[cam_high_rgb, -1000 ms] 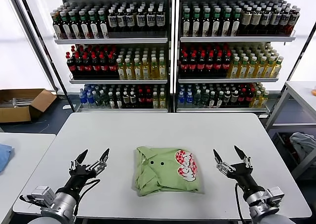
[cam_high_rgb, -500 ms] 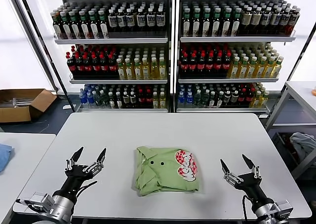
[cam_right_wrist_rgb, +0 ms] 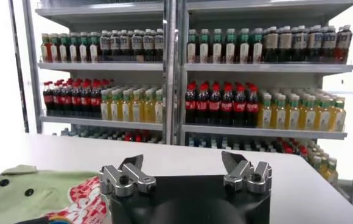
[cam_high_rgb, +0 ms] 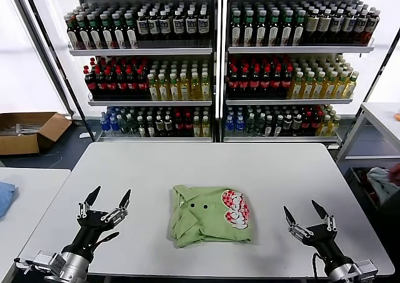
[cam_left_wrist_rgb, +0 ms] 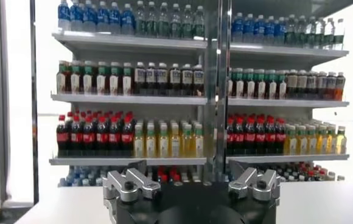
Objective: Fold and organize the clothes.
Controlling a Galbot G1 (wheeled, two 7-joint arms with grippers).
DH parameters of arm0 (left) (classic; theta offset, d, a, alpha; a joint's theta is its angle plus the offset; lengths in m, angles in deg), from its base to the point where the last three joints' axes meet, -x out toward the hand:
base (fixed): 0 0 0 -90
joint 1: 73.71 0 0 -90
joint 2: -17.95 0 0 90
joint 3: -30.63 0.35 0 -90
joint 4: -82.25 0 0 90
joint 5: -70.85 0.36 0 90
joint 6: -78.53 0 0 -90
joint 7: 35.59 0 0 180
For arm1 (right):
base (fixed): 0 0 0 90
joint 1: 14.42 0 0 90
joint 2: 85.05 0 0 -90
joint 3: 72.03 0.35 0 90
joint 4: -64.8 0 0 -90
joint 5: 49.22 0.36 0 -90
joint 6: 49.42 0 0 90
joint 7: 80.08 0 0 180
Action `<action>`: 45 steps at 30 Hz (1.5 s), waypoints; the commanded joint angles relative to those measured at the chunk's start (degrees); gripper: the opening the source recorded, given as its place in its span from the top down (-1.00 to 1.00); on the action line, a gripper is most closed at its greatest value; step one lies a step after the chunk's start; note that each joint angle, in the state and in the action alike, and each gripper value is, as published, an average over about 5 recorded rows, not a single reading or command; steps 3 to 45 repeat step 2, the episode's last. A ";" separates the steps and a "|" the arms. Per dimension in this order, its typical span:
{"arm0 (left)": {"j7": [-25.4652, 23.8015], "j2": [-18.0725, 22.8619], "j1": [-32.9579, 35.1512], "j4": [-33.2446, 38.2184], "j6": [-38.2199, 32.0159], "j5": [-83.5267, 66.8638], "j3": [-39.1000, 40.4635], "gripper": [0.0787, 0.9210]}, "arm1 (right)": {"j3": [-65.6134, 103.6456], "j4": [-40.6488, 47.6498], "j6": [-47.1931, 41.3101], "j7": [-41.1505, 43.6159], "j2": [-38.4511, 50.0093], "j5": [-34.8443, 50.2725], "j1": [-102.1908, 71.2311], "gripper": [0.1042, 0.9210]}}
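Bottle-filled shelves (cam_high_rgb: 219,64) behind grey table (cam_high_rgb: 212,164); cardboard box (cam_high_rgb: 28,132) left.

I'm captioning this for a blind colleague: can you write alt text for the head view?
A folded green shirt lies mid-table, with the open left gripper and open right gripper apart from it on either side, both empty. Shelves of bottles stand behind.

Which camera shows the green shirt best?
The head view: the whole green shirt lies folded on the table, with its buttons and red-and-white print showing. The right wrist view catches only one part of it. The left wrist view shows none.
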 commanded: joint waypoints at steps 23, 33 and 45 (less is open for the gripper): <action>-1.46 0.97 0.99 0.27 -1.07 1.65 -1.01 -0.77 | 0.48 0.44 0.68 0.61 -0.30 -0.18 -1.13 -0.76; -1.46 0.97 0.99 0.27 -1.07 1.65 -1.01 -0.77 | 0.48 0.44 0.68 0.61 -0.30 -0.18 -1.13 -0.76; -1.46 0.97 0.99 0.27 -1.07 1.65 -1.01 -0.77 | 0.48 0.44 0.68 0.61 -0.30 -0.18 -1.13 -0.76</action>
